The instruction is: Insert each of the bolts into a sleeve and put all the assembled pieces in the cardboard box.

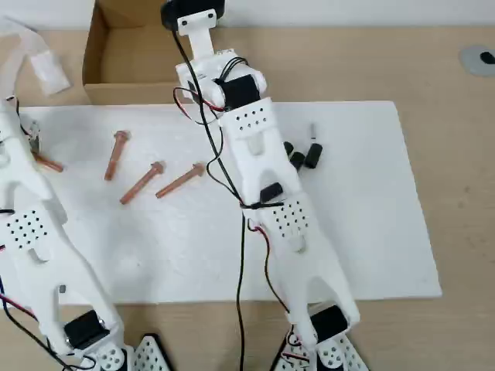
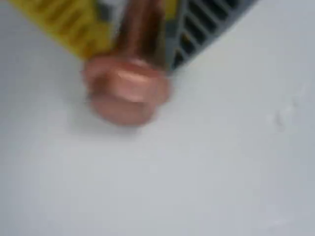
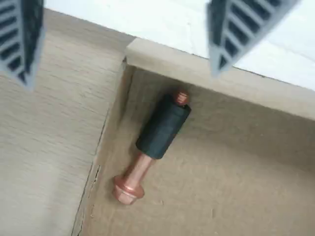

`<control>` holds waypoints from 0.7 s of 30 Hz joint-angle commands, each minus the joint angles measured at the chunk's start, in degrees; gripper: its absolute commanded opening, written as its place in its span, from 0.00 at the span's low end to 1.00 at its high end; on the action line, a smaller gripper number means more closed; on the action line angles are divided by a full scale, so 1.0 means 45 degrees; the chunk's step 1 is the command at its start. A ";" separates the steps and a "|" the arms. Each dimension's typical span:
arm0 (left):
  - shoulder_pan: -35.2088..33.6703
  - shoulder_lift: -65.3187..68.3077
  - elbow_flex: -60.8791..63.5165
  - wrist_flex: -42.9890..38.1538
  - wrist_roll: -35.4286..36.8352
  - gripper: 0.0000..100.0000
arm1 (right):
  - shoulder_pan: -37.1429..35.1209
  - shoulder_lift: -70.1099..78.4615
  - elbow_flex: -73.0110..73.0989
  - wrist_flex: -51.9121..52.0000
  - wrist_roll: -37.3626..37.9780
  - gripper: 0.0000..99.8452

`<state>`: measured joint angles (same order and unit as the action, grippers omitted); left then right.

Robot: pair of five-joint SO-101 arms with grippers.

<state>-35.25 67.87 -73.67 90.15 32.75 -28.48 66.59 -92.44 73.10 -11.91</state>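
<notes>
My left fingers (image 2: 54, 22) grip a copper bolt (image 2: 125, 91). My right fingers (image 3: 241, 29) hang wide over the cardboard box (image 3: 206, 66), which holds one sleeved bolt (image 3: 162, 127).

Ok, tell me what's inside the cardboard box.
One copper-coloured bolt wearing a black cylindrical sleeve lies on the brown cardboard box's floor. A white arm hides part from above.
</notes>
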 commanded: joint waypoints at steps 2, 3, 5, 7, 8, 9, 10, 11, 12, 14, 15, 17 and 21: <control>-0.0293 0.0342 -0.0020 0.0742 0.0274 0.01 | 0.0264 -0.1221 -0.0615 0.0371 -0.0117 0.27; -0.0332 0.0322 -0.0078 0.0899 0.0234 0.01 | 0.0264 -0.1221 -0.0635 0.0606 -0.0117 0.27; -0.0293 0.0166 -0.0703 0.1465 -0.0176 0.01 | 0.0264 -0.1221 -0.0654 0.1074 -0.0117 0.27; -0.0176 -0.0068 -0.1524 0.2090 -0.0899 0.01 | 0.0264 -0.1299 -0.0674 0.1524 -0.0117 0.27; -0.0039 -0.0166 -0.1915 0.2286 -0.1289 0.01 | 0.0303 -0.1319 -0.0694 0.1778 -0.0117 0.27; 0.0078 -0.0303 -0.2227 0.2305 -0.1797 0.01 | 0.0381 -0.1397 -0.0694 0.2090 -0.0137 0.27; 0.0195 -0.0518 -0.2559 0.2325 -0.2403 0.00 | 0.0400 -0.1592 -0.0694 0.2462 -0.0352 0.27; 0.0313 -0.0869 -0.2833 0.2325 -0.3028 0.00 | 0.0459 -0.1885 -0.0694 0.2969 -0.0801 0.27; 0.0469 -0.1377 -0.2950 0.2325 -0.3634 0.00 | 0.0479 -0.2256 -0.0694 0.3595 -0.1407 0.27; 0.0918 -0.2471 -0.3009 0.2325 -0.5294 0.00 | 0.0479 -0.3096 -0.0694 0.5001 -0.2637 0.27; 0.1192 -0.3018 -0.2911 0.2325 -0.6017 0.00 | 0.0479 -0.3507 -0.0694 0.5646 -0.3145 0.27; 0.1719 -0.4054 -0.2501 0.2325 -0.7150 0.00 | 0.0479 -0.4230 -0.0635 0.6584 -0.4024 0.27; 0.2520 -0.6359 -0.0391 0.2325 -0.7795 0.00 | 0.0791 -0.5578 -0.0186 0.6545 -0.4669 0.27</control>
<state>-26.81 50.02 -80.26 100.18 -0.22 -26.81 49.71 -92.44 101.23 -30.90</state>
